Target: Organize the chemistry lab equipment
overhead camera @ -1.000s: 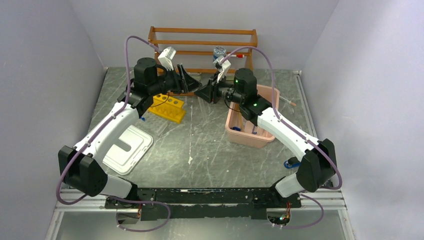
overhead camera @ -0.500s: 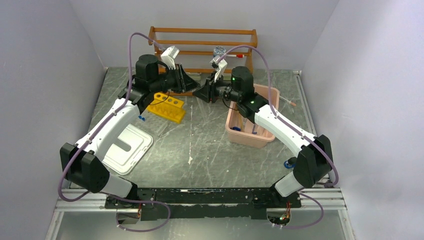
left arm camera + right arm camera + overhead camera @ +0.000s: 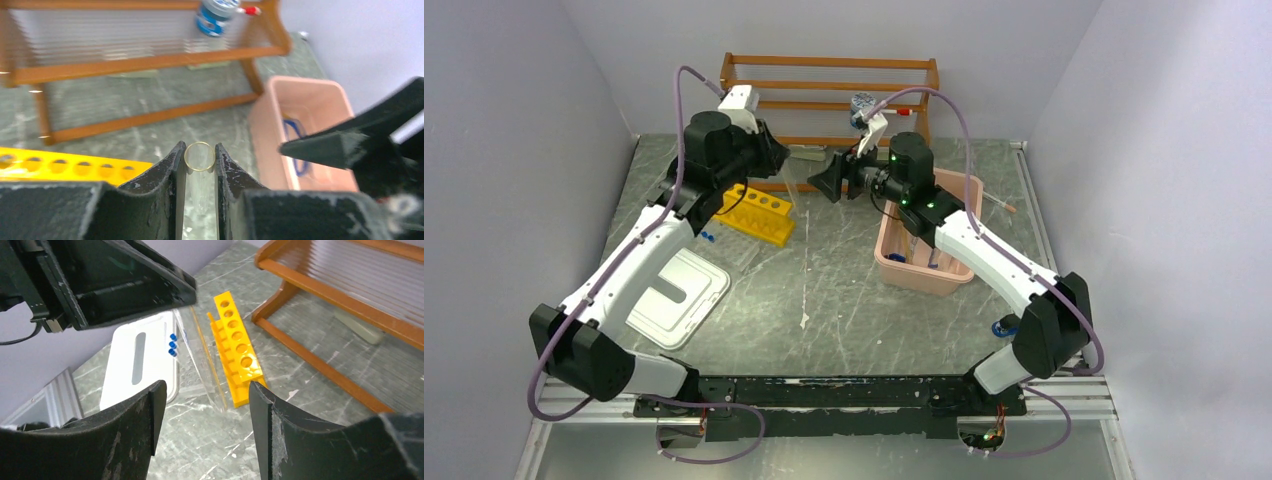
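My left gripper (image 3: 776,160) is shut on a clear glass test tube (image 3: 199,156), whose open rim shows between the fingertips in the left wrist view. In the right wrist view the tube (image 3: 202,362) hangs slanted down from the left gripper, its bottom near the end of the yellow test-tube rack (image 3: 235,355). The rack (image 3: 759,213) lies on the table under the left arm. My right gripper (image 3: 826,180) is open and empty, facing the left gripper at the same height. Three small blue caps (image 3: 172,345) lie by the rack.
A wooden shelf rack (image 3: 829,85) stands at the back, with a blue-labelled jar (image 3: 862,104) on it. A pink bin (image 3: 970,187) sits under the right arm, blue tongs (image 3: 295,150) inside. A white lid (image 3: 679,295) lies front left.
My left wrist has turned and moved left, so the tube now points down beside the rack. My right gripper has hardly moved but has opened.
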Robot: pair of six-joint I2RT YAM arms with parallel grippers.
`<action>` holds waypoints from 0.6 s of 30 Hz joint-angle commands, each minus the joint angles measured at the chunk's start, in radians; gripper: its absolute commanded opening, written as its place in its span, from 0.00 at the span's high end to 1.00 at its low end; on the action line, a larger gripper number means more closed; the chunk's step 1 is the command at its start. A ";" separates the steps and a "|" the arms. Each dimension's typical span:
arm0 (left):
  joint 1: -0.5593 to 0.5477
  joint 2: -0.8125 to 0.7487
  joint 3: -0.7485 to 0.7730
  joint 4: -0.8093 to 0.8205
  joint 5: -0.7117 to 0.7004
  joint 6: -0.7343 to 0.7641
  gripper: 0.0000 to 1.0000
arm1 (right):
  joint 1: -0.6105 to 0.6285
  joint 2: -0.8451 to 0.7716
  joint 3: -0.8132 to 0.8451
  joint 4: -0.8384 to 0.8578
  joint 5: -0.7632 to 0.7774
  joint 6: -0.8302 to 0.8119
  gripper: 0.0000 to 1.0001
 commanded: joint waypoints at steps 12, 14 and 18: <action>0.101 0.072 -0.023 0.224 -0.668 0.204 0.95 | -0.012 -0.088 -0.088 -0.037 0.130 0.055 0.37; 0.126 0.079 -0.055 0.288 -0.670 0.216 0.95 | -0.014 -0.084 -0.087 -0.042 0.127 0.055 0.37; 0.166 0.132 -0.049 0.339 -0.656 0.240 0.95 | -0.025 -0.067 -0.079 -0.042 0.105 0.055 0.37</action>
